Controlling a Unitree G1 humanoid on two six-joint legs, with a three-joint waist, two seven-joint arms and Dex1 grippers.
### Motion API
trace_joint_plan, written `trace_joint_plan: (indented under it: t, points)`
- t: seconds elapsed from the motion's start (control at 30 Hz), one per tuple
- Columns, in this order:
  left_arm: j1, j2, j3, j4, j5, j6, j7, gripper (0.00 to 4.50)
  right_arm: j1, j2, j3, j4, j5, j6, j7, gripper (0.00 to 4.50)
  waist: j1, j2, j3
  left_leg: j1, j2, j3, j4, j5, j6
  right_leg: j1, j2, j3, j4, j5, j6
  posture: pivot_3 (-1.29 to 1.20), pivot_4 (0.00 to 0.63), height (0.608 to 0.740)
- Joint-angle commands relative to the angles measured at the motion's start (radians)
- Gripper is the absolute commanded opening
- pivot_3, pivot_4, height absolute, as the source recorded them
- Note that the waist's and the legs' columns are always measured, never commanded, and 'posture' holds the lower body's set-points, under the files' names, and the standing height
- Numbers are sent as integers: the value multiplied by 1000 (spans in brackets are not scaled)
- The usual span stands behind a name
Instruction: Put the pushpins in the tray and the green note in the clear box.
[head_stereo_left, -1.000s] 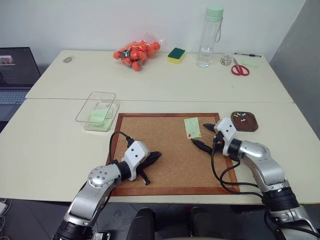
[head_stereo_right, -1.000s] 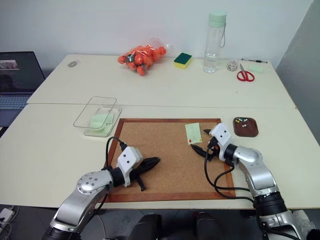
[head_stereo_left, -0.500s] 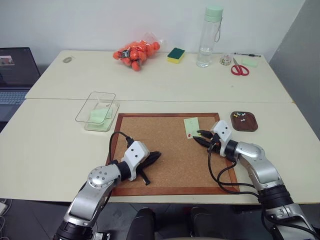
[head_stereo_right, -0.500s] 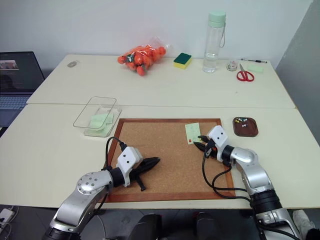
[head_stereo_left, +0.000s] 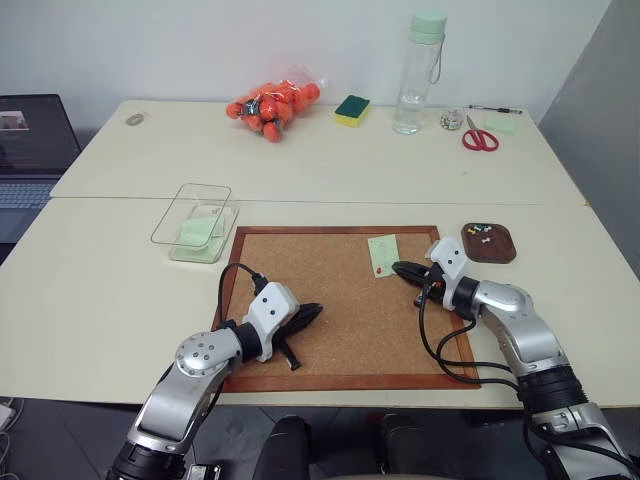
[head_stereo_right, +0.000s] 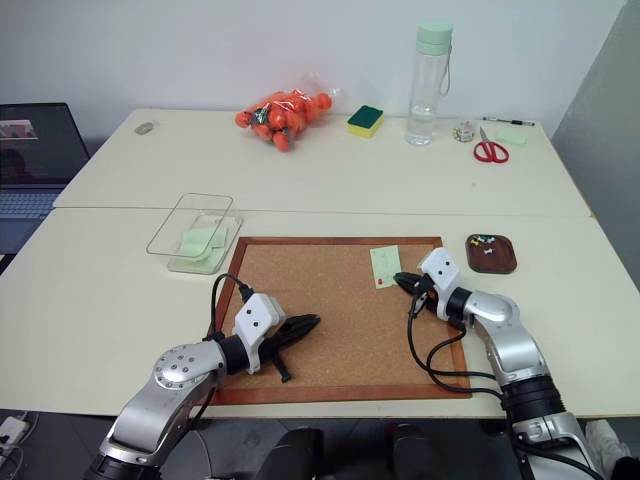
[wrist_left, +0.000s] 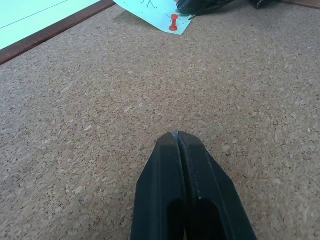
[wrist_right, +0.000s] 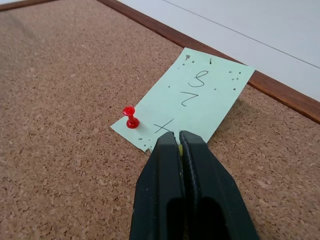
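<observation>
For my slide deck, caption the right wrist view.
Shut right gripper at the green note's near edge, one red pushpin still in its corner.

In front of me a large wood-framed brown cork board (head_stereo_left: 330, 300) lies flat on the cream tabletop (head_stereo_left: 100, 290). Along the far edge I see a clear bag of small orange fruit (head_stereo_left: 272, 104), a green-and-yellow sponge (head_stereo_left: 352, 110), a tall clear bottle with a pale green cap (head_stereo_left: 418, 75), and red-handled scissors (head_stereo_left: 479, 138) beside a pale green pad (head_stereo_left: 503, 124). An open laptop (head_stereo_left: 30, 150) sits far off to my left
</observation>
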Motion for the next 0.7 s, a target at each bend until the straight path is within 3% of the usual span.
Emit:
trace_joint_plan:
  t: [0.03, 0.3, 0.43, 0.7]
  points:
    - [18, -2, -28, 14, 17, 8, 0, 0, -23, 19, -51, -120, 75, -10, 9, 7, -1, 0, 0, 0, 0, 0, 0, 0, 0, 0, 0, 0, 0, 0, 0, 0, 150, 740]
    - [18, 1, -31, 15, 14, 11, 0, 0, -8, 35, -71, -182, 104, 23, -23, 7, -1, 0, 0, 0, 0, 0, 0, 0, 0, 0, 0, 0, 0, 0, 0, 0, 150, 740]
    - [20, 1, -31, 14, 14, 11, 2, 0, -12, 33, -149, -188, 135, 52, -90, 7, 0, 0, 0, 0, 0, 0, 0, 0, 0, 0, 0, 0, 0, 0, 0, 0, 150, 740]
    - [25, -3, -38, 18, 18, 3, 6, 0, -7, -64, -301, -23, 85, 52, -205, 7, -1, 1, 0, 0, 0, 1, 0, 0, 0, 0, -1, 0, 0, 0, 0, 0, 150, 740]
